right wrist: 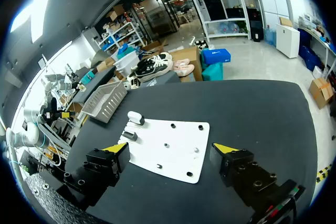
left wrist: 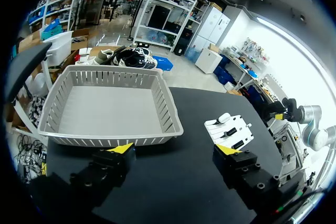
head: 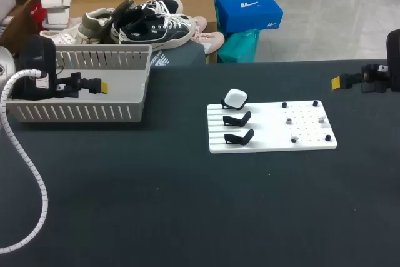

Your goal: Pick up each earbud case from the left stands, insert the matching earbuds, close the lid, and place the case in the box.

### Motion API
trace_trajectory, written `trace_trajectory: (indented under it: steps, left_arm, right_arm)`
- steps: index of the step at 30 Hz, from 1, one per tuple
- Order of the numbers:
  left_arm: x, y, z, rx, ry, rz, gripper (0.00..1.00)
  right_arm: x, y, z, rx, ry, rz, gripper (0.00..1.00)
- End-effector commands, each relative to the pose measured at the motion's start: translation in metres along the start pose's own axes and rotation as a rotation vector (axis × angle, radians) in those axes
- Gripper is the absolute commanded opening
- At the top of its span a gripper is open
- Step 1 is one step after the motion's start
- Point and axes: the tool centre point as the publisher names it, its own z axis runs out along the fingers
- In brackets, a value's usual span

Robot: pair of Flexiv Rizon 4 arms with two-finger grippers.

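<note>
**A:** Item 1 — earbud case (head: 235, 98). Location?

**B:** White and rounded. It rests on the rearmost of three black stands at the left end of the white board (head: 262, 144). The middle stand (head: 237, 119) and front stand (head: 239, 136) are bare. Its long axis is too small to read.

**A:** Item 2, left gripper (head: 100, 85).

**B:** The fingers are spread wide with nothing between them. It hangs over the grey basket (head: 75, 112), well apart from the board. The case lies to its right and a little toward the robot. In the left wrist view the case (left wrist: 224, 117) sits ahead of one finger, not between the two.

**A:** Item 3, right gripper (head: 337, 81).

**B:** It is also spread wide and empty, near the table's right edge, past the board's right end. The case lies to its left, across the length of the board. Small pale pieces on the right half of the board, likely the earbuds (head: 289, 120), sit between them.

**A:** Which arm is nearer?

**B:** The right, slightly, judging by the head view. But the case sits on the board's left end — only the basket's right side and bare table lie between it and the left gripper, so the left approach looks less obstructed.
</note>
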Motion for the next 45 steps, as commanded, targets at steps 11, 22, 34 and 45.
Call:
trace_trajectory:
  steps: [11, 22, 34, 45]
  left_arm:
    - [-0.001, -0.001, 0.000, -0.003, 0.005, 0.000, 1.00]
    - [-0.001, -0.001, 0.000, -0.003, 0.005, 0.000, 1.00]
    - [-0.001, -0.001, 0.000, -0.003, 0.005, 0.000, 1.00]
    - [-0.018, 0.000, 0.004, 0.072, 0.007, 0.123, 1.00]
  right_arm:
    - [0.000, -0.002, 0.000, -0.006, 0.001, -0.002, 1.00]
    - [0.000, -0.002, 0.000, -0.006, 0.001, -0.002, 1.00]
    - [0.000, -0.002, 0.000, -0.006, 0.001, -0.002, 1.00]
    - [0.000, -0.002, 0.000, -0.006, 0.001, -0.002, 1.00]
